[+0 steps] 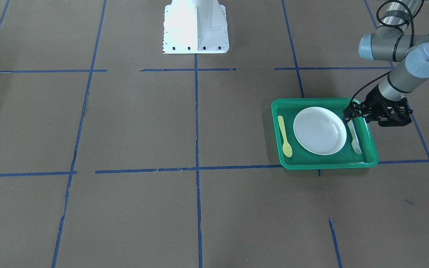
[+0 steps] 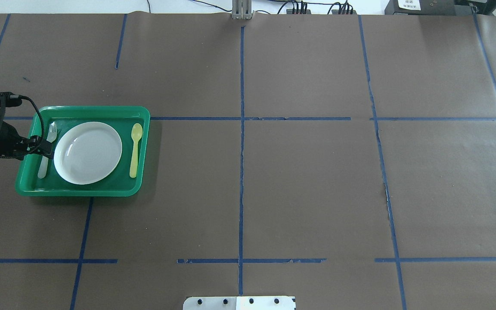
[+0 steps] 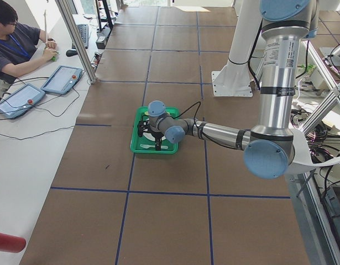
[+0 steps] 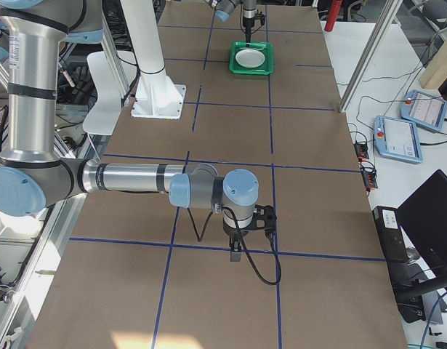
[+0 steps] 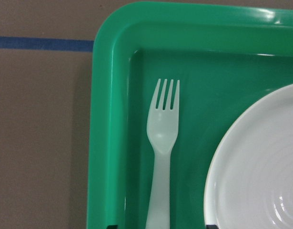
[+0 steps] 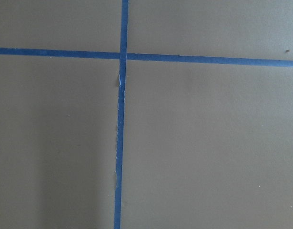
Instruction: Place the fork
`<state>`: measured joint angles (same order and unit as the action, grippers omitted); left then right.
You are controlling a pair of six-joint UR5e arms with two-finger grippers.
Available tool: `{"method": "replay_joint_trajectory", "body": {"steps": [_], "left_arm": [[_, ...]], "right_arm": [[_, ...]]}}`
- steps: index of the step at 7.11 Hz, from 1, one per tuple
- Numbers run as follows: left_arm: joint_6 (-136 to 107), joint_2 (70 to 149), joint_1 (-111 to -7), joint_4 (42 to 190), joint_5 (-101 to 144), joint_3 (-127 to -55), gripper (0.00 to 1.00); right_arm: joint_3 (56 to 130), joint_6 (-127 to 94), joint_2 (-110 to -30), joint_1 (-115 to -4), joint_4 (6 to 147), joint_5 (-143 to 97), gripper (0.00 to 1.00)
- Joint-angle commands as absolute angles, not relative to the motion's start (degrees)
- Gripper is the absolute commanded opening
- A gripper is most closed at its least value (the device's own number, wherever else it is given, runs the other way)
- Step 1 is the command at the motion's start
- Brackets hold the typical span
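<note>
Nearby, plate beside fork, spoon opposite

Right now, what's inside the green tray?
In the green tray: white plate in the middle, yellow spoon on one side, fork on the other. The left gripper is open over the fork's handle, hiding part of it from overhead. Anything under the plate is covered.

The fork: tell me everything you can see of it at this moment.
The fork is slim, translucent whitish plastic with four short tines. It lies flat on the floor of the green tray, between the tray's wall and the white plate, touching neither, tines pointing away from the robot. The left gripper is over its handle, fingers open on either side, not gripping it.
</note>
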<state>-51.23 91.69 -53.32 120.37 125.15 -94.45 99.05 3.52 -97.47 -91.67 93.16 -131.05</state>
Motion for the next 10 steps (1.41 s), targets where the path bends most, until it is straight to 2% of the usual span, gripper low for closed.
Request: {"method": "replay_joint_trajectory", "body": {"steps": [1,4,5,8,10], "left_arm": [[-51.15,91.41,-54.14,119.97,125.24,-96.14,0.99],[-47.58,86.07,-64.74,119.45,125.51,-101.41,1.00],[-38.67,83.43,-70.52,118.49,128.38,-101.95,1.00],[-4.42,83.05,-86.79,97.55,129.29,-101.87,1.00],[5.86,82.71,-93.40,88.97,129.63,-101.78,1.00]], "right_arm": [[99.05,3.52,-97.47,-91.67,93.16,-131.04,1.00],[99.05,3.52,-97.47,-91.67,93.16,-131.04,1.00],[99.05,3.52,-97.47,-91.67,93.16,-131.04,1.00],[99.05,3.43,-97.47,-91.67,93.16,-131.04,1.00],[99.05,3.52,-97.47,-91.67,93.16,-131.04,1.00]]}}
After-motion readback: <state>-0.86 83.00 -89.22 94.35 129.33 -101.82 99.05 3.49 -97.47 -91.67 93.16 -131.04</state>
